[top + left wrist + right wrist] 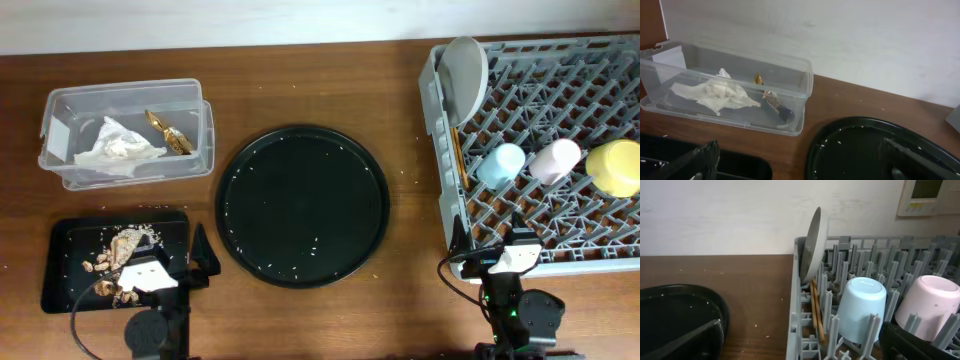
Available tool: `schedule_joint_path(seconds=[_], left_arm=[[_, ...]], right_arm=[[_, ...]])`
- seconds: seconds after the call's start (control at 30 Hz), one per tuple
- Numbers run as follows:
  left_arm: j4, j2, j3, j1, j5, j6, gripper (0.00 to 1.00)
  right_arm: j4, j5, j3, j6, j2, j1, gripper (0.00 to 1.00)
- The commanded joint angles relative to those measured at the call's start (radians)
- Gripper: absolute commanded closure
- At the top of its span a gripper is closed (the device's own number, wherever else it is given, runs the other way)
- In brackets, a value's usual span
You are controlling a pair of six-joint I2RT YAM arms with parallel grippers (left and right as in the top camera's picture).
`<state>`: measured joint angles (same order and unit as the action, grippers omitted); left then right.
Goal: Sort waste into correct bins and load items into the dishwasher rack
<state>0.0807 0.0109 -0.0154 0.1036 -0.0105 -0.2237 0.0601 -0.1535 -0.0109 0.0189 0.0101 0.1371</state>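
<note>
The grey rack (600,230) holds the upright grey-green plate (462,75), the chopsticks (459,155), the light-blue cup (500,165), the pink cup (554,160) and the yellow bowl (616,166). The clear box (60,175) holds the white napkin (118,147) and the gold-brown wrapper (170,131). The shallow black tray (70,240) holds rice and brown scraps (118,250). My left gripper (175,270) is open and empty near the front edge between both black trays. My right gripper (505,258) is open and empty at the rack's front left corner. In the right wrist view I see the plate (814,242), chopsticks (817,312) and both cups.
A large round black tray (302,205) with a few rice grains lies in the middle. Loose grains dot the wood around it. The left wrist view shows the clear box (805,90) with the napkin (715,95) and the wrapper (775,102). A white wall runs along the back.
</note>
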Motion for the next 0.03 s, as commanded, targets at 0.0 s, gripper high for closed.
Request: schedule_joint_path(seconds=[0.0], left_arm=[[0.002, -0.006, 0.007, -0.005, 0.01, 0.02, 0.01]], right_arm=[[0.007, 0.008, 0.005, -0.004, -0.007, 0.006, 0.02]])
